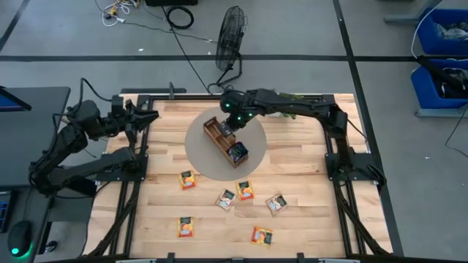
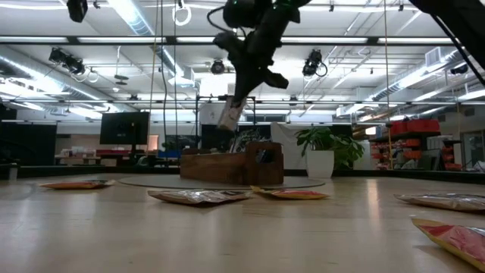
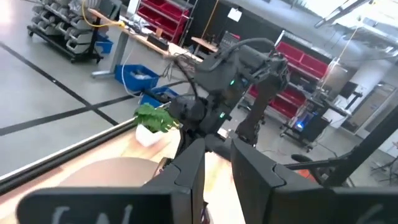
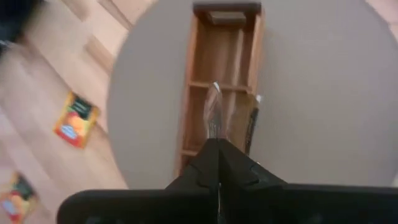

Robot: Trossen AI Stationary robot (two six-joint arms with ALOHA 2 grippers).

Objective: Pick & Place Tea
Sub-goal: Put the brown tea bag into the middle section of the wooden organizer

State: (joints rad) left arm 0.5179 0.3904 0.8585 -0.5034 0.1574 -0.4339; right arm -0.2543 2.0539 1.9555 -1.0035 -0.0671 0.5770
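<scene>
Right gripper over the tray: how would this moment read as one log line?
right gripper shut on tea sachet | above wooden tray | left gripper waiting at table edge

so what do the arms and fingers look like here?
Both arms are dark, jointed and matte. The right arm carries green indicator lights near its wrist, and the left arm has black cables looped along it. Each gripper ends in two flat, dark, tapering fingers.

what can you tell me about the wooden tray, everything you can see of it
The wooden tray is a long, narrow brown box with thin dividers making three compartments in a row. It sits flat on a round grey mat at the far middle of the table, angled diagonally. One end compartment holds dark sachets; the middle one holds a brown sachet; the other end one looks empty. The right gripper hovers above it, shut on a pale sachet held edge-on, not touching the tray.
</scene>
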